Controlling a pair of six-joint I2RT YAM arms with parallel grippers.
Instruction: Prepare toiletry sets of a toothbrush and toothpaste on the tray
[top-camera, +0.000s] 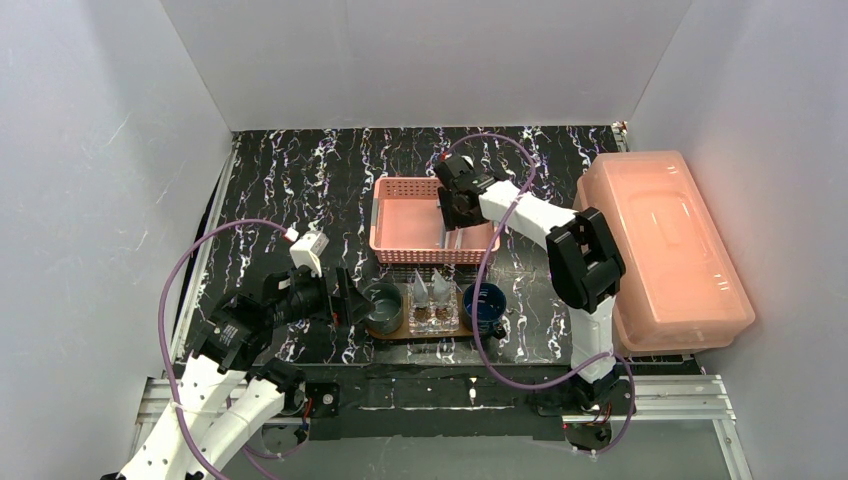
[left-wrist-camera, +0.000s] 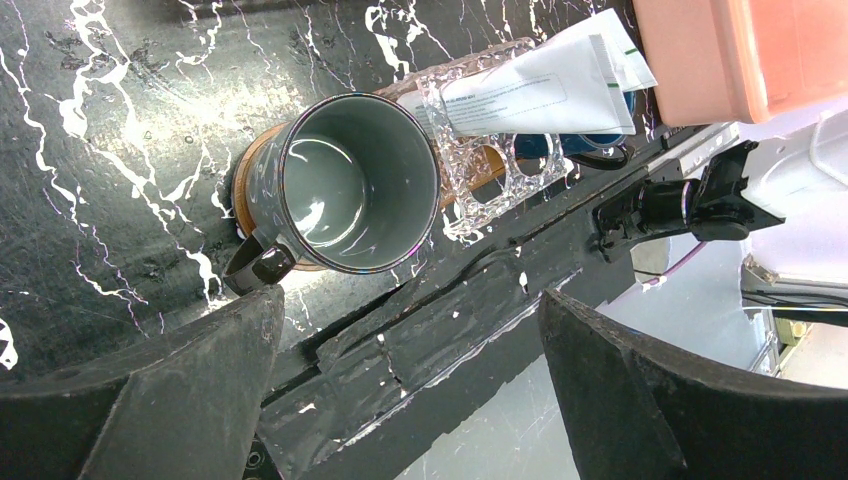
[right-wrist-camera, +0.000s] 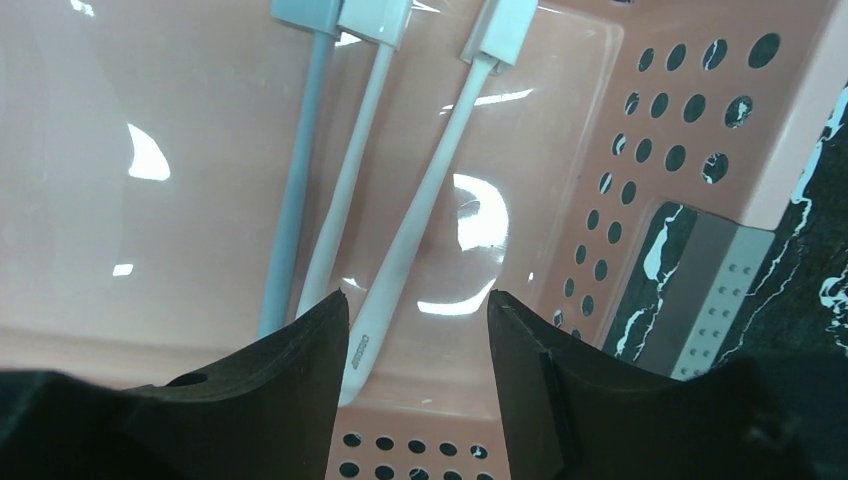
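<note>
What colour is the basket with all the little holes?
The basket is pink. You can see it best in the right wrist view.

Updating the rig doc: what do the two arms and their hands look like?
Both arms match: left arm and right arm have white shells with black joint housings. A thin purple cable loops along each. The left hand and right hand have matte black, blunt wedge-shaped fingers.

Toothbrushes (right-wrist-camera: 345, 170) (three, side by side) lie in the basket (top-camera: 380, 215); toothpaste (left-wrist-camera: 540, 95) stands on the tray (top-camera: 440, 335).
</note>
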